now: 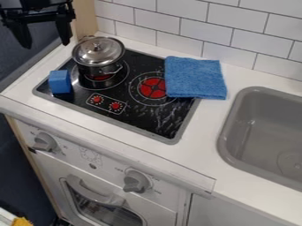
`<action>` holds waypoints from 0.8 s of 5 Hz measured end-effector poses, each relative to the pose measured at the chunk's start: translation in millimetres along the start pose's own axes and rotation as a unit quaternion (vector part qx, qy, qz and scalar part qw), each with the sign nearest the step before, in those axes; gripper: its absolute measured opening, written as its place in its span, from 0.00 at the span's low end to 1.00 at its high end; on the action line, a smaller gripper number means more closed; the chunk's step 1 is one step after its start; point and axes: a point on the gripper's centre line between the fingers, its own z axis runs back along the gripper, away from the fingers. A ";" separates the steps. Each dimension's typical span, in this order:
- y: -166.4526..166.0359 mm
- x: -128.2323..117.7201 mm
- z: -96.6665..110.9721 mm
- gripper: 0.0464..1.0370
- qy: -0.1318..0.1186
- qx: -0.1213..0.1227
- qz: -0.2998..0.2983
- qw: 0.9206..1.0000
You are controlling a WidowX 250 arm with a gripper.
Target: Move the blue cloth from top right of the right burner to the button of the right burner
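The black gripper [46, 35] hangs at the top left of the camera view, above and left of the stove, its two fingers spread apart with nothing between them. A folded blue cloth [196, 78] lies flat across the cooktop's right edge and the white counter, touching the right side of the right burner [152, 88], which is red. In front of the burners is a small printed control panel with two red buttons; the right button [116, 106] is uncovered.
A lidded metal pot [98, 55] stands on the left burner, with a blue block [59, 81] at the cooktop's left edge. The grey sink [265, 132] is at the right, and a tiled wall [206, 28] rises behind the counter.
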 end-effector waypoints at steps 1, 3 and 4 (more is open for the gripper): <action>0.6 -3.6 -12.2 0.96 0.019 0.003 0.001 1.000; -54.8 -10.5 -9.2 0.96 0.009 0.030 -0.080 0.996; -86.4 -16.9 -3.8 0.96 0.007 0.010 -0.126 0.992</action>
